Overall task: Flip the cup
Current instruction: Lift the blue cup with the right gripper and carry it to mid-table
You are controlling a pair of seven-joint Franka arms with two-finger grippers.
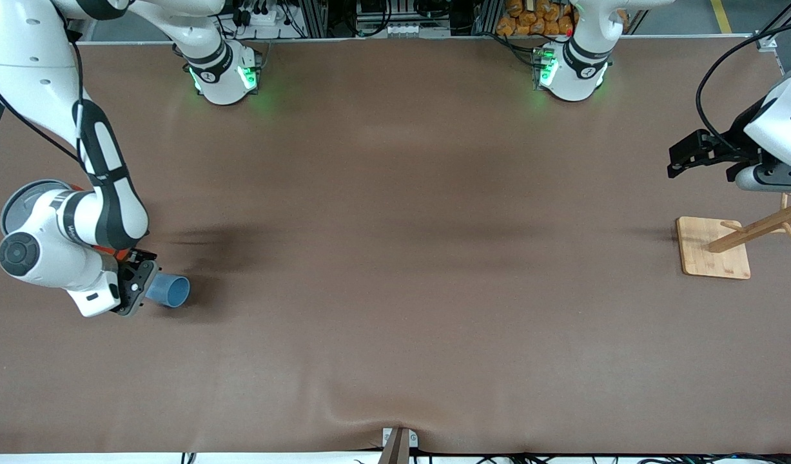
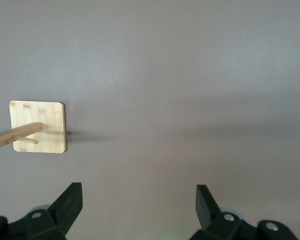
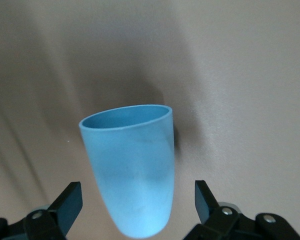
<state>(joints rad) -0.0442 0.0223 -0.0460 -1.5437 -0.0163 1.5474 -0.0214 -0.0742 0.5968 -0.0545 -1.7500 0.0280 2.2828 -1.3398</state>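
Since the cup (image 1: 168,290) lay on its side near the right arm's end of the table, you had the right gripper (image 1: 137,288) at its bottom, fingers wide apart on either side, mouth pointing away. The left gripper (image 1: 682,154) waited, spread wide and holding nothing.

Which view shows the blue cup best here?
The right wrist view: the cup fills it, lying between the open right gripper fingers, which stand clear of it, rim pointing away. The front view shows it small, partly covered by that gripper, at the right arm's end of the table. The left wrist view misses it.
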